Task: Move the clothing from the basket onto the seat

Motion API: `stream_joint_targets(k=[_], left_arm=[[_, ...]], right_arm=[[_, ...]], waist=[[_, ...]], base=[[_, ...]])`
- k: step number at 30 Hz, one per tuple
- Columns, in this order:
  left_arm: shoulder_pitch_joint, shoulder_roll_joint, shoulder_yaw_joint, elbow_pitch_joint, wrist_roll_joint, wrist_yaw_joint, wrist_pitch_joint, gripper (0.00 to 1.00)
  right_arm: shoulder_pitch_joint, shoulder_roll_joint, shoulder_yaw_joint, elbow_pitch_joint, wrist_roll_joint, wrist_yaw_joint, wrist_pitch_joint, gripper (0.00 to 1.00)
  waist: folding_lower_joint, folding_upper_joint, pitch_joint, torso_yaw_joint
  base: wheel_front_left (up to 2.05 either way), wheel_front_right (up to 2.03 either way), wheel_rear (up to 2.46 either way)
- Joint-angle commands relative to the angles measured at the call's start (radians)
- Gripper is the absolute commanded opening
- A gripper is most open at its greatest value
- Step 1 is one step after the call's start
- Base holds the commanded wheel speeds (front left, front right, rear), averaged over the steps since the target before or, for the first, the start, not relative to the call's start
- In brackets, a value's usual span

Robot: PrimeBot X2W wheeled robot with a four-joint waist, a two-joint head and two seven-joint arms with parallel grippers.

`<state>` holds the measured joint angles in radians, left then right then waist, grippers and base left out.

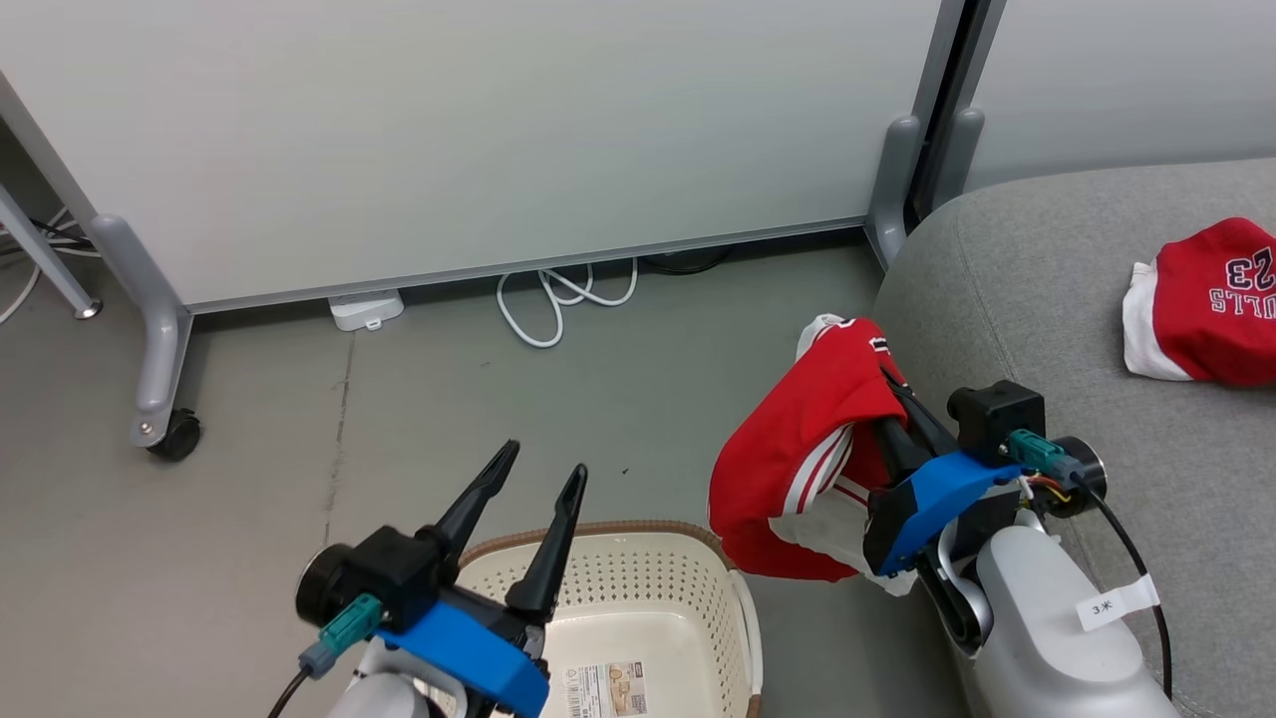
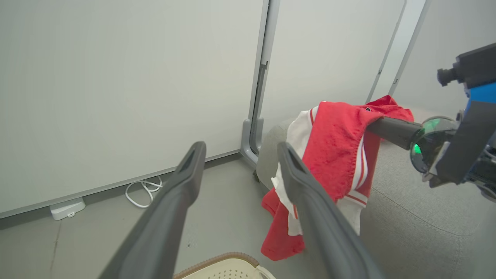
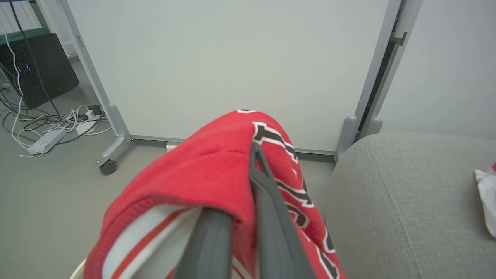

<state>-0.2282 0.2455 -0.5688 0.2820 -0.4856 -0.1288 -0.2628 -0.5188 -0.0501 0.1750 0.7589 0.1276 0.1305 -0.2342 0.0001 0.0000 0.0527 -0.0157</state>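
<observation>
Red white-striped fabric garment (image 1: 797, 439) hangs pinched in the raised right gripper (image 1: 890, 389) beside the cream perforated plastic basket (image 1: 638, 529); left gripper (image 1: 543, 461) gapes empty above it.

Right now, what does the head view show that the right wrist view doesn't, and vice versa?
Head view adds: the basket below the open left gripper. Right wrist view adds: a black cabinet beside the white partition. Shared: the red garment clamped in the shut right gripper, the grey seat, the partition, and a second red garment lying on the seat, barely inside the wrist view's right edge.
</observation>
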Motion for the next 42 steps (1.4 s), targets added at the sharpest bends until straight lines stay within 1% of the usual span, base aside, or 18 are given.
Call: stream_joint_targets(k=[1,10,16,24,33,42], left_arm=[[0.012,-0.002,0.011,-0.005,0.008,-0.002,-0.003,1.0],[0.064,-0.02,0.055,-0.019,0.036,-0.002,-0.003,1.0],[0.061,-0.021,0.072,-0.025,0.048,-0.002,-0.003,1.0],[0.048,-0.01,0.109,-0.041,0.06,-0.002,-0.003,1.0],[0.043,0.004,0.162,-0.057,0.076,-0.002,-0.003,1.0],[0.038,0.02,0.173,-0.066,0.081,-0.002,-0.003,1.0]], right_arm=[[0.011,-0.001,-0.003,-0.007,-0.004,0.001,0.001,0.0],[0.023,-0.001,-0.012,-0.029,-0.008,0.001,0.008,0.0],[0.033,-0.001,0.007,-0.057,0.01,0.001,0.01,0.0],[0.061,-0.001,0.074,-0.128,0.052,0.001,0.011,0.0],[0.109,-0.001,0.151,-0.225,0.1,0.001,0.027,0.0],[0.149,-0.001,0.177,-0.304,0.136,0.001,0.022,0.0]], waist=[[-0.0001,0.0,0.0,0.0],[-0.0001,0.0,0.004,-0.011],[-0.0001,0.0,0.017,-0.049],[-0.0001,0.0,0.047,-0.157],[-0.0001,0.0,0.086,-0.304],[-0.0001,0.0,0.109,-0.433]], base=[[0.0,0.0,0.0],[0.0,0.0,0.0],[0.0,0.0,0.0],[0.0,0.0,0.0],[0.0,0.0,0.0],[0.0,0.0,0.0]])
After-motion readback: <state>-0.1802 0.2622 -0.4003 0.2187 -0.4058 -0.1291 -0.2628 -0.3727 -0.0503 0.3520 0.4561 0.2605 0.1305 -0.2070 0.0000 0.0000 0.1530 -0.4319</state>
